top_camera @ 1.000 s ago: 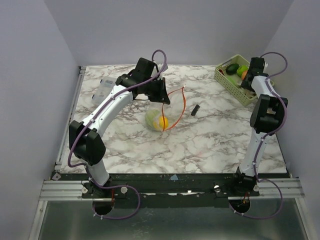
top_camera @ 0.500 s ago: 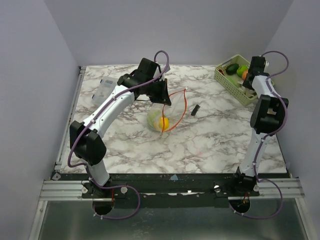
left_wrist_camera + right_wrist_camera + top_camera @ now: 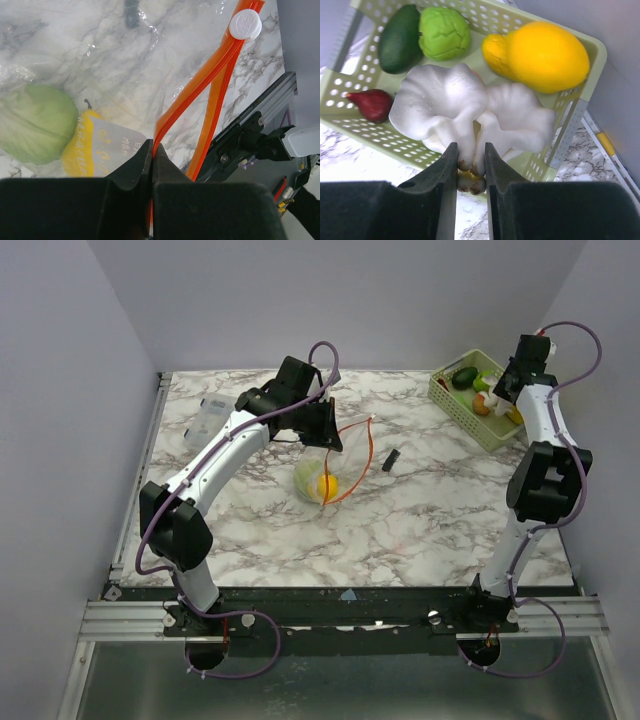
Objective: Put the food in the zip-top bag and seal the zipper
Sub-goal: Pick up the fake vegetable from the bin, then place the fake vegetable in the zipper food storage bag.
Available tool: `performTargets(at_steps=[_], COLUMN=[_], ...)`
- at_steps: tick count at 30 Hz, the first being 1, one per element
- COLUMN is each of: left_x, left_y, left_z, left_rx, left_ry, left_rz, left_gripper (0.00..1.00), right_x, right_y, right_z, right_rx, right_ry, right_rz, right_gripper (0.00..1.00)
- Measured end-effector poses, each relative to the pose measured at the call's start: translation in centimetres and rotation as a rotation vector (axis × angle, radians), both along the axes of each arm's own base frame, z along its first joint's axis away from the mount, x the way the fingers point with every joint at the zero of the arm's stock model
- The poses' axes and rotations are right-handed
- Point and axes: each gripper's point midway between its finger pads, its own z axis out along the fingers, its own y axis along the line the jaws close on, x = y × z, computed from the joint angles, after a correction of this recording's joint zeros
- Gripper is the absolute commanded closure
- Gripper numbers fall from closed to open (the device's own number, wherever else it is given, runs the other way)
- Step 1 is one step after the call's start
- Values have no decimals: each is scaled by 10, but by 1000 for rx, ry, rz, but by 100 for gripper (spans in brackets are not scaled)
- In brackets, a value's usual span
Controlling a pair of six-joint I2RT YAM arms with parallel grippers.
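Our left claw (image 3: 151,155) is pinched tight on the zipper (image 3: 200,90), and the bag (image 3: 340,455) sits mid-table with green and yellow food (image 3: 326,484) inside. At two o'clock from it, our right claw (image 3: 470,162) grips a white mushroom (image 3: 442,100) by its stem over the basket (image 3: 370,132).

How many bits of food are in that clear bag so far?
2, side by side low in the bag: a pale green one and a yellow one touching it. The left gripper may hide more.
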Motion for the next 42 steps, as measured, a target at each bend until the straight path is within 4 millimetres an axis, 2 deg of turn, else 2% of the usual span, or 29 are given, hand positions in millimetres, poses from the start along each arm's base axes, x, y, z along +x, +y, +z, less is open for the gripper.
performTargets(at_steps=[5, 9, 13, 16, 22, 29, 32, 35, 39, 42], left_x=[0, 0, 0, 0, 0, 3, 4, 5, 6, 6], left_y=[0, 0, 0, 0, 0, -1, -1, -1, 1, 1], left_z=[0, 0, 0, 0, 0, 8, 11, 12, 12, 12], left_rx=[0, 0, 0, 0, 0, -7, -11, -12, -11, -15], left_ry=[1, 1, 1, 1, 1, -18, -24, -24, -21, -18], left_rz=[0, 0, 0, 0, 1, 5, 6, 9, 12, 12], left_gripper=[100, 100, 100, 100, 100, 100, 100, 100, 100, 100], right_x=[1, 1, -9, -23, -63, -125, -155, -181, -208, -226], right_y=[11, 24, 44, 59, 116, 236, 272, 287, 296, 308], right_z=[16, 9, 5, 18, 58, 78, 92, 121, 165, 192], right_rx=[42, 99, 187, 247, 408, 662, 732, 771, 777, 781], right_ry=[-43, -39, -30, -57, -167, -207, -218, -286, -410, -488], right_rz=[40, 82, 127, 156, 285, 583, 692, 771, 876, 995], right_gripper=[100, 100, 100, 99, 100, 99, 99, 100, 99, 99])
